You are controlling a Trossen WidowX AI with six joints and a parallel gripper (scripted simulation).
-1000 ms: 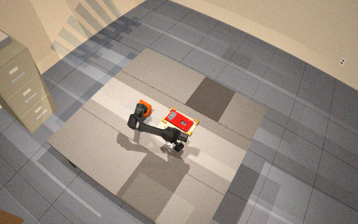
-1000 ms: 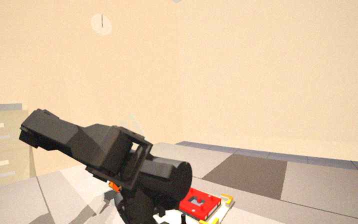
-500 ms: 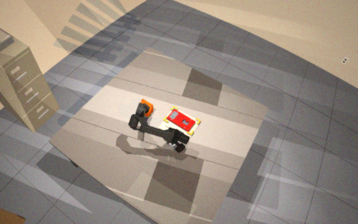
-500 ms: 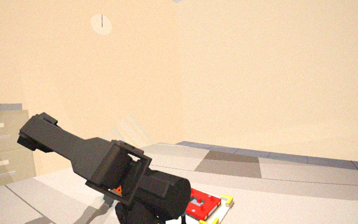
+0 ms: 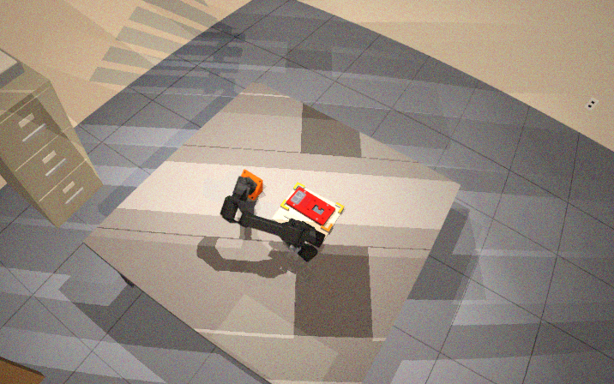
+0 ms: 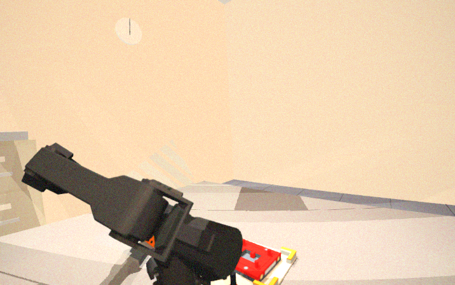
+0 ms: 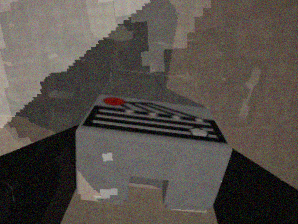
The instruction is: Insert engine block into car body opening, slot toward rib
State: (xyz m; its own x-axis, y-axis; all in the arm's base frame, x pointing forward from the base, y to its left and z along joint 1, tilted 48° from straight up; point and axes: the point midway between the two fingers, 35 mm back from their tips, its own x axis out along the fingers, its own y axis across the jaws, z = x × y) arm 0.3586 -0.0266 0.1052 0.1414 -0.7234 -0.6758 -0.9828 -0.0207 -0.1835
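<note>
The engine block [image 7: 150, 156] is grey, with black bars and a red disc on top and a notch in the lower edge of its near face. My gripper [image 7: 150, 142] is shut on it, one dark finger against each side. The arm hides the block and the fingertips in the top and exterior views. The red car body [image 5: 327, 216] [image 6: 270, 259] lies on a cream board [image 5: 279, 217] beside the arm. Its grey opening [image 5: 318, 209] [image 6: 246, 256] is unfilled, and a small red rib shows at it. I cannot tell whether the block is lifted off the table.
Yellow corner pieces [image 5: 340, 207] [image 6: 292, 254] stand around the car body. An orange part [image 5: 257, 189] [image 6: 151, 241] is by the arm's base. The arm [image 5: 267, 223] [image 6: 124, 205] runs close along the board's near side. A filing cabinet [image 5: 50, 163] stands off the table at the left.
</note>
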